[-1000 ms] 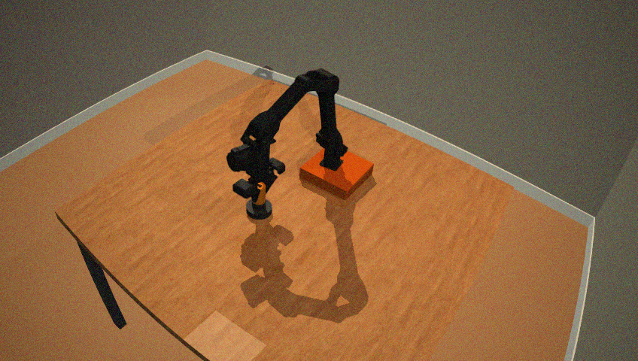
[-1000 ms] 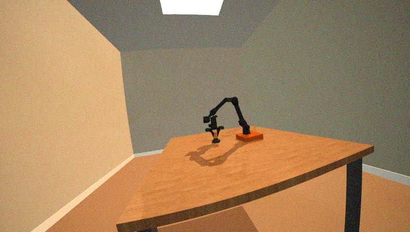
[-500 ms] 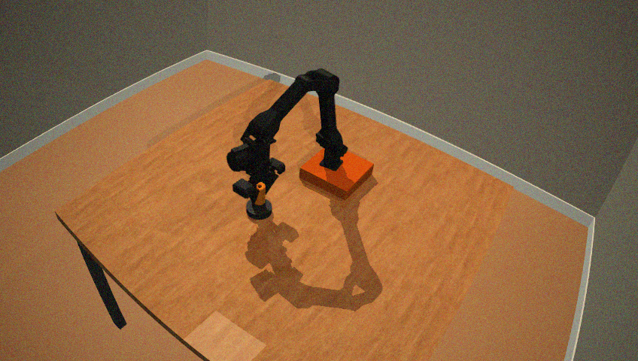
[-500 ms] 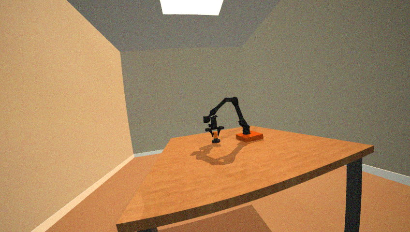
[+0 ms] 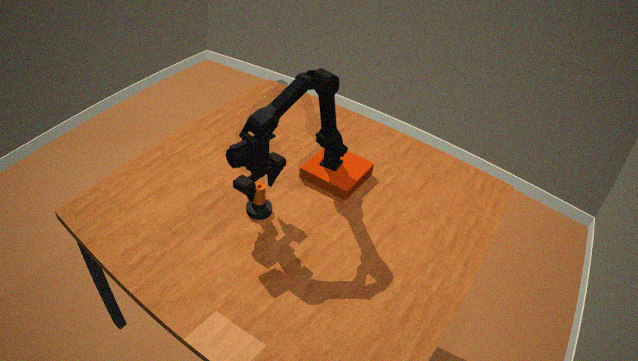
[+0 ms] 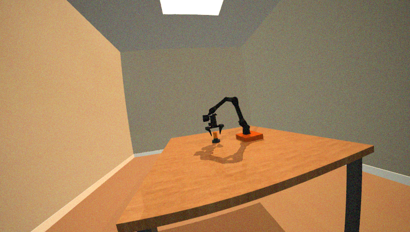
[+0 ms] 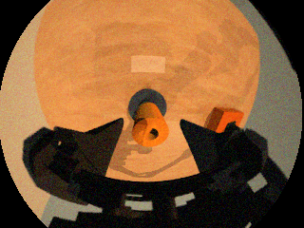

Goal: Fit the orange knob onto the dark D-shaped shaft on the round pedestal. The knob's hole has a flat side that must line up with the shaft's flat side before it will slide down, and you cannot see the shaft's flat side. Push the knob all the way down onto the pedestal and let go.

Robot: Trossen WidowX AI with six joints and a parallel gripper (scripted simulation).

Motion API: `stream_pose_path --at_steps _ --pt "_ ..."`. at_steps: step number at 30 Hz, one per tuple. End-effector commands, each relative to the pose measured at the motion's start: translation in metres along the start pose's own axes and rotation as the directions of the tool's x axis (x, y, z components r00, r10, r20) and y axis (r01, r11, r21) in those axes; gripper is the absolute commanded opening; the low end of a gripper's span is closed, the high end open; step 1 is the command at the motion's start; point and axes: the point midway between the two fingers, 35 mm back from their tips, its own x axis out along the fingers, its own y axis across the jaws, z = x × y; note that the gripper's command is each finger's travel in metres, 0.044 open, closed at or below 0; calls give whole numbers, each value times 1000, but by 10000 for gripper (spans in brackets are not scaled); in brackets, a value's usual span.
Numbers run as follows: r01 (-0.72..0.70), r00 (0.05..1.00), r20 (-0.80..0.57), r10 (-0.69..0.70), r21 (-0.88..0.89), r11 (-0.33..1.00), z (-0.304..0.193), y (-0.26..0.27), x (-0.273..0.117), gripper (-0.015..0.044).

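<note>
So the black parallel-jaw gripper (image 5: 262, 184) (image 6: 215, 135) (image 7: 152, 121) is hovering with jaws spread wide, and the tapered orange knob (image 5: 259, 195) (image 6: 215, 135) (image 7: 150, 131) is standing upright on the round dark pedestal (image 5: 259, 213) (image 6: 215, 141) (image 7: 138, 101). Best be backing straight up, not brushing it.

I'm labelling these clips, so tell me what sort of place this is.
Probably a robot test room: a bench-mounted arm, a knob-fitting pedestal, and plain walls around one table.

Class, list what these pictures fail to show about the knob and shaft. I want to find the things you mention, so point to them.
- Shaft's flat side: inside the knob (image 5: 259, 195) (image 6: 215, 135) (image 7: 143, 134), all views.
- Hole's flat side: too small and grainy, wrist view.
- Any thin gap between knob and pedestal (image 5: 259, 213) (image 6: 215, 141) (image 7: 138, 99): too small in exterior, hidden by the knob in wrist.
</note>
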Motion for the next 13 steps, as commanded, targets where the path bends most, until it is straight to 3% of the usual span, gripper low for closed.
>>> stream_pose_path --at_steps 1,4,13 --pt "-37 999 7 37 -2 999 1 4 -52 440" --pt "-37 999 7 37 -2 999 0 0 -76 440" --pt "-37 999 7 37 -2 999 0 4 -77 440"
